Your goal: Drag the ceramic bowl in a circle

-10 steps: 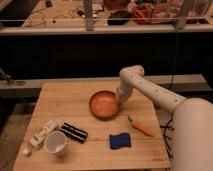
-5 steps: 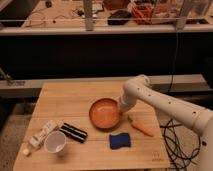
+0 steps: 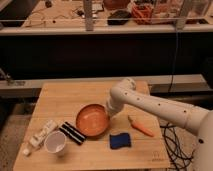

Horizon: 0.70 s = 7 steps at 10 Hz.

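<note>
Orange-brown glazed ceramic bowl [image 3: 93, 119] sits just left of our tool [image 3: 109, 116], which meets its right rim, gripper shut, so we judge the circle on the wooden bench [image 3: 65, 97] underway, unfinished.

Gripper [image 3: 109, 116] sits at right rim of ceramic bowl [image 3: 92, 119]; the arm's wrist covers its tip and the contact point with the rim. Arm [image 3: 165, 107] runs off the right edge, base cut from view. Label on white tube [image 3: 41, 135] too blurred to read; clutter on the rear shelf [image 3: 100, 27] indistinct.
</note>
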Each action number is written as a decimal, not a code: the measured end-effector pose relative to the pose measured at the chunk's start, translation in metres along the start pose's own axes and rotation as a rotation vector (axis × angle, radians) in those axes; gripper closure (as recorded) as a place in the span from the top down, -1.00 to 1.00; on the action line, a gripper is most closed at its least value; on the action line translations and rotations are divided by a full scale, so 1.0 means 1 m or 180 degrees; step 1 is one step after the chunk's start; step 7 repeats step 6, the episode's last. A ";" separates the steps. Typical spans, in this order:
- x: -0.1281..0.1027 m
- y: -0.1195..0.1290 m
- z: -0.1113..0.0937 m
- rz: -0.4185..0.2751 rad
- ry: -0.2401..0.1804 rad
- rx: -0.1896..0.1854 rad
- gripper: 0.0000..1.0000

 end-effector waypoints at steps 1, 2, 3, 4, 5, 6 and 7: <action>0.026 -0.001 0.003 -0.0032 0.0039 0.0011 -1.00; 0.046 -0.003 0.005 -0.0053 0.0060 0.0019 -1.00; 0.067 -0.004 0.008 -0.0064 0.0073 0.0004 -1.00; 0.097 -0.003 0.012 -0.0060 0.0081 -0.0031 -1.00; 0.122 -0.001 0.015 -0.0041 0.0087 -0.0061 -1.00; 0.139 0.004 0.017 -0.0004 0.0091 -0.0088 -1.00; 0.139 0.004 0.017 -0.0004 0.0091 -0.0088 -1.00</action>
